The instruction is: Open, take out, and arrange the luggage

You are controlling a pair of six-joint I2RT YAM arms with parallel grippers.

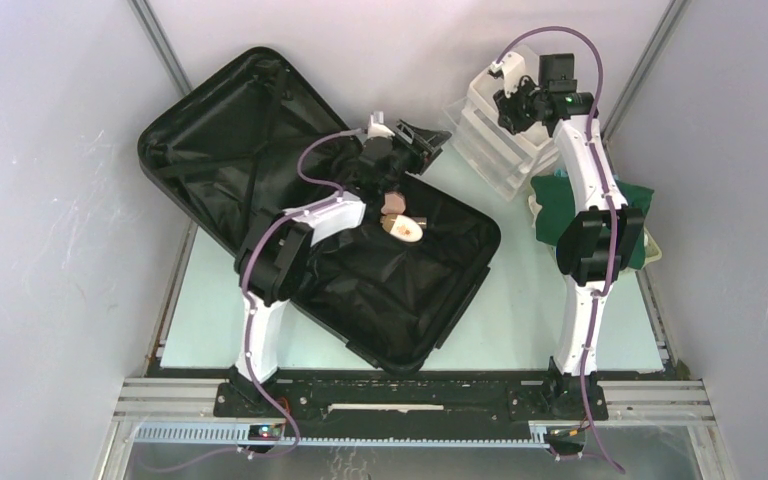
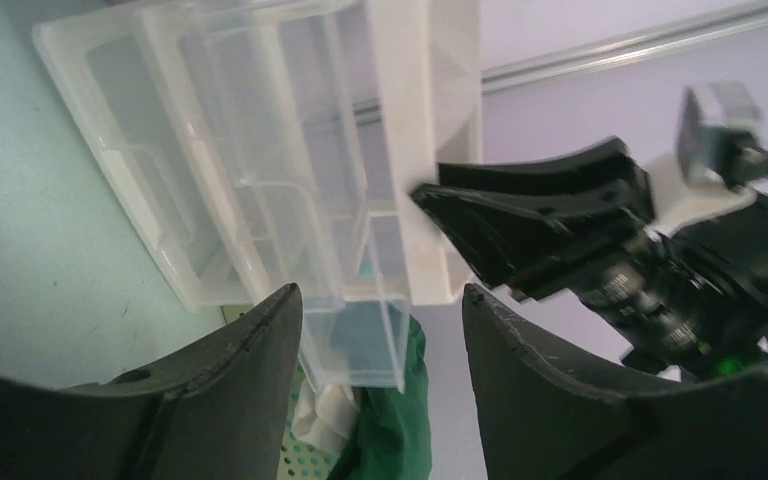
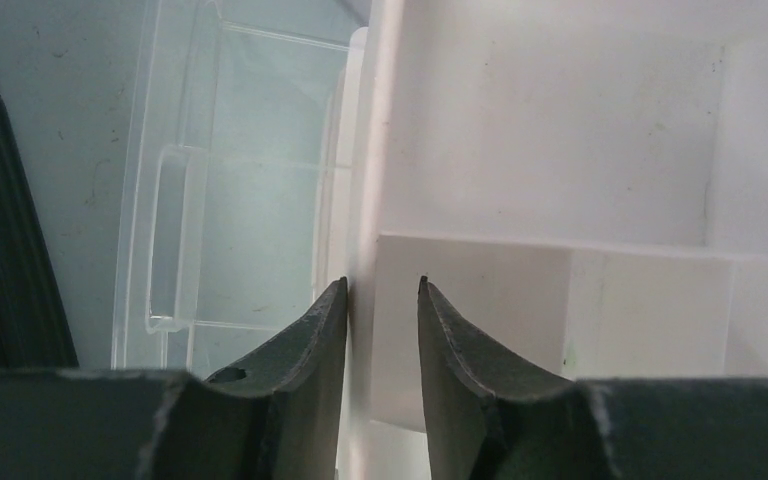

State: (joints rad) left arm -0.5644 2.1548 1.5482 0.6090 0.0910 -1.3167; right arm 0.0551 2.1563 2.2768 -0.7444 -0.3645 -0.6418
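Though already open, luggage [image 1: 420,285]: spread flat on the surface [image 1: 520,310], left of centre, lid half toward the back-left corner; black lining, crossed straps.
Contents: pale oval item [image 1: 405,232] and pinkish item [image 1: 393,203] on the lining near the hinge, not yet taken out.
Left pincer [image 2: 380,292]: wide, empty, above the luggage's far edge, facing the drawer organizer [image 1: 490,155].
Right pincer [image 3: 381,285]: narrow gap, nothing clamped, right at the organizer's white frame; contact unclear.
Risk at organizer: unlikely clash of the two pincers, only the right one there; possible shove or tipping of the organizer by the right one.
Obstruction: none over the contents from above, left arm just left of them.
Nearby: green cloth [image 1: 548,205] in a pale basket [image 1: 654,252] under the right arm, just beside the organizer.
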